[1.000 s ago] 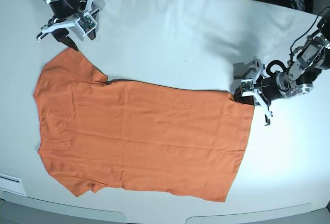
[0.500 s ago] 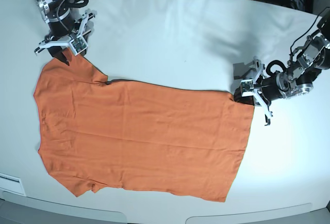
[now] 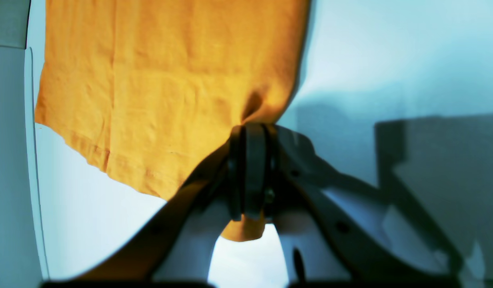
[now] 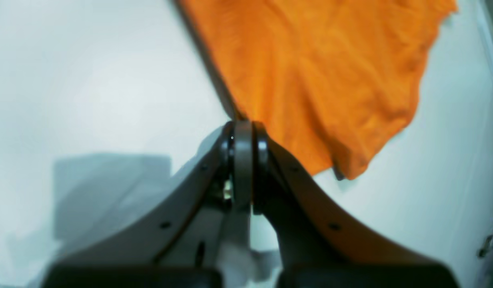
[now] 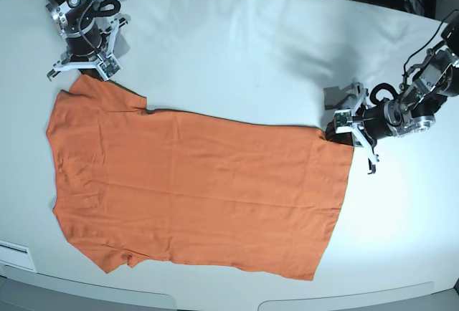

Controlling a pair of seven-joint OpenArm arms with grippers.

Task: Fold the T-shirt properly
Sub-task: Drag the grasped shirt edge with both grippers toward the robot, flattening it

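1. Pale grey worktop [image 5: 237, 53] fills the base view, with a tangle of cables and equipment along its far edge.
2. Spread flat across the middle of it lies the T-shirt [image 5: 193, 189], plain orange, with its collar and sleeves toward that view's left and its hem toward the right.
3. At the hem's far corner sits the left gripper [image 5: 343, 129], low on the surface and reaching in from the right side of the base view.
4. Its wrist view shows the jaws pressed together on a pinch of orange fabric, a small fold of cloth bulging out below the pads; it is grasping the T-shirt [image 3: 158, 80].
5. At the far left of the base view, the right gripper [image 5: 80, 71] points down onto the upper sleeve's tip.
6. Its wrist view shows the jaws clenched tight, right at the edge of the T-shirt [image 4: 318, 80].
7. That view is blurred and the contact point is hidden by the jaws, so the right gripper appears to have caught the sleeve edge, though I cannot confirm cloth between the pads.
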